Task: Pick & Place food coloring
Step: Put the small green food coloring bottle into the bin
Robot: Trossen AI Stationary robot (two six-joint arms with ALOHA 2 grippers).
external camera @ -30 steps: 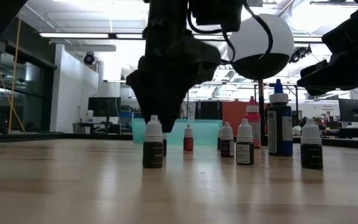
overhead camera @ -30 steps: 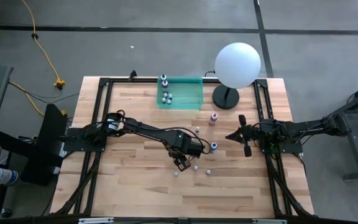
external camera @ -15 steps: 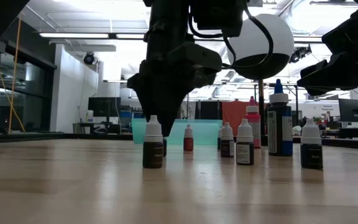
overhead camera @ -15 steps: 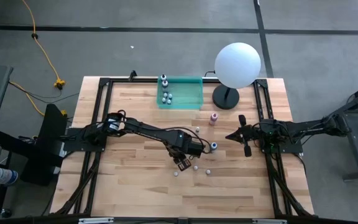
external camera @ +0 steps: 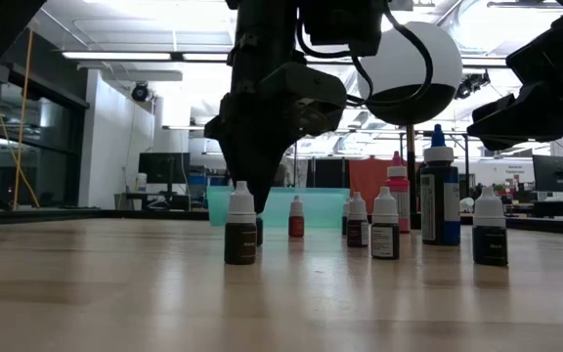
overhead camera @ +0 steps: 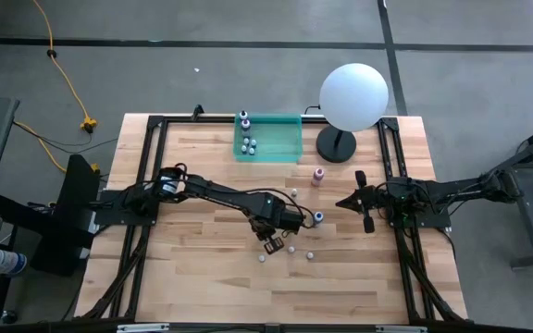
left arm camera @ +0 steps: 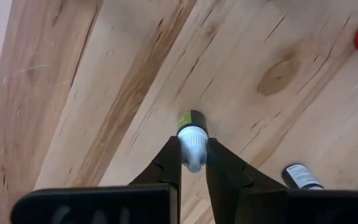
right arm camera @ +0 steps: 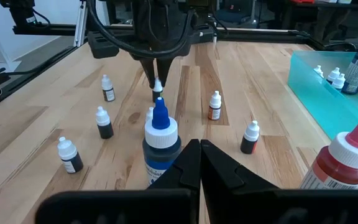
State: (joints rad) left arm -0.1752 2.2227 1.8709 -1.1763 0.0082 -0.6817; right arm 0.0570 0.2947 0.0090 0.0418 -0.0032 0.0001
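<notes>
High view: left gripper [overhead camera: 272, 243] clamped on a small white-capped food coloring bottle [left arm camera: 192, 127] mid-table, loose bottles close around; smooth teal tray [overhead camera: 268, 138] far side. Right gripper [overhead camera: 367, 212] closed, right of centre.

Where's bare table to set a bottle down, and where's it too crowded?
The table is bare along the near edge and left of the left gripper. The tray is free on the lamp side. Crowded: the loose bottles around the left gripper, up to the blue bottle.
</notes>
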